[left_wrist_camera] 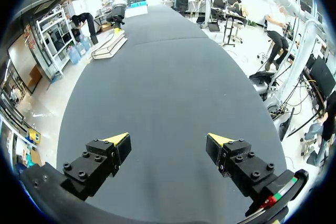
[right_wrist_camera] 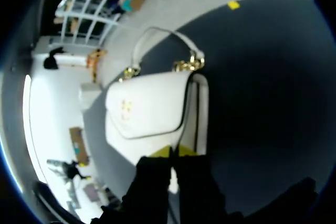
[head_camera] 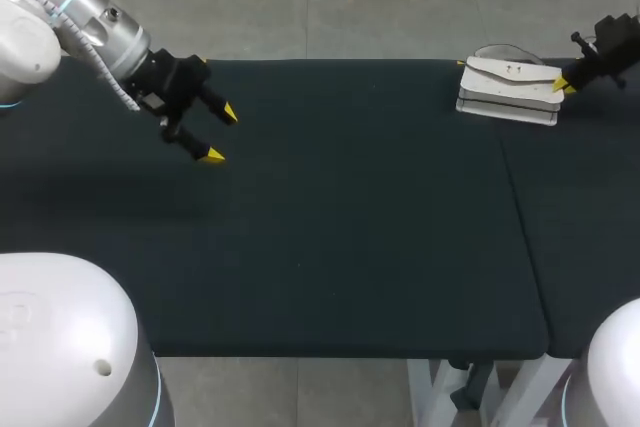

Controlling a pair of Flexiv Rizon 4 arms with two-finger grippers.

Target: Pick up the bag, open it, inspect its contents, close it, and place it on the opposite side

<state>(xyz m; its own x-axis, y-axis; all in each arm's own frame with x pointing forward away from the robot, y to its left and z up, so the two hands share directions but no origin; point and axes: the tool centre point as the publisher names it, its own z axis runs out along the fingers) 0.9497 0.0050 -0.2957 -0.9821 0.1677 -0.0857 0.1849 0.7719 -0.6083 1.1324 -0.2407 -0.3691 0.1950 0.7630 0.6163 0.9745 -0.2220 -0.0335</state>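
White bag | right gripper tips together (at flap edge) | left gripper wide apart

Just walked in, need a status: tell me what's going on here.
The right hand is at the edge of the white bag, which lies at the table's far right side; its tips are together, but a pinch on the flap can't be confirmed. The left hand hangs open over the left side, empty.

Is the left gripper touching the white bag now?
Apart. The head view shows the left gripper open above the left part of the table, with the white bag lying far off at the right.
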